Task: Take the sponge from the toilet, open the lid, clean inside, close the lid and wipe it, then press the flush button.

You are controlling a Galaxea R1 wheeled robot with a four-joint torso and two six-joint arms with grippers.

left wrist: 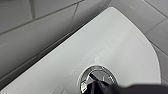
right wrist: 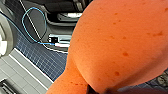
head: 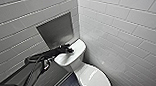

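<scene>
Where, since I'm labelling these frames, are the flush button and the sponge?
flush button (left wrist: pixel 105 73), left wrist view, on its silvery part.
sponge (right wrist: pixel 120 42), right wrist view, middle of its orange face.

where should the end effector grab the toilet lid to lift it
Probably the front rim of the lid, farthest from the tank, coming from the front. The lid lies shut and flat; its glossy top offers nothing to pinch, and it likely hinges at the tank end.

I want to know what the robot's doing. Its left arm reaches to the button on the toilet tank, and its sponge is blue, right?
Not quite: the sponge is orange, not blue, as the right wrist view shows. The left gripper does reach to the flush button on the toilet tank.
</scene>
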